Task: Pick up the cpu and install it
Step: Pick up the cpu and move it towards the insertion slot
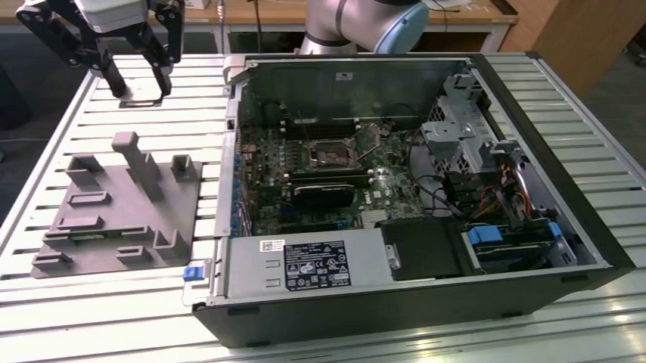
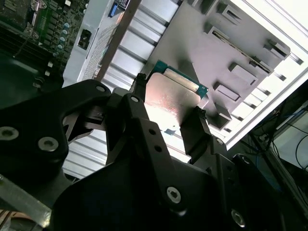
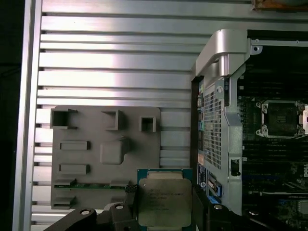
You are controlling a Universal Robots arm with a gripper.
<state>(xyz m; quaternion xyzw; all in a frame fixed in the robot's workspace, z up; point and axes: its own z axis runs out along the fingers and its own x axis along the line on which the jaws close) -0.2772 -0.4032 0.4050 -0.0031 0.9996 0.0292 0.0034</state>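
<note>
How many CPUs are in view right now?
1: the cpu, clamped in the gripper near the grey fixture. The motherboard socket looks empty; others may be hidden inside the case.

The exterior view looks down at a slant from high and well back, over the slatted aluminium table (image 1: pixel 101 310), the open black computer case (image 1: pixel 404 314) and the grey plastic fixture block (image 1: pixel 111 219). The first wrist view faces straight down on that block. The second wrist view peers close and tilted past the black gripper (image 2: pixel 169 96). Both wrist views share the flat silver square cpu (image 3: pixel 164 207) it clamps, and all three views share block, table and case.
</note>
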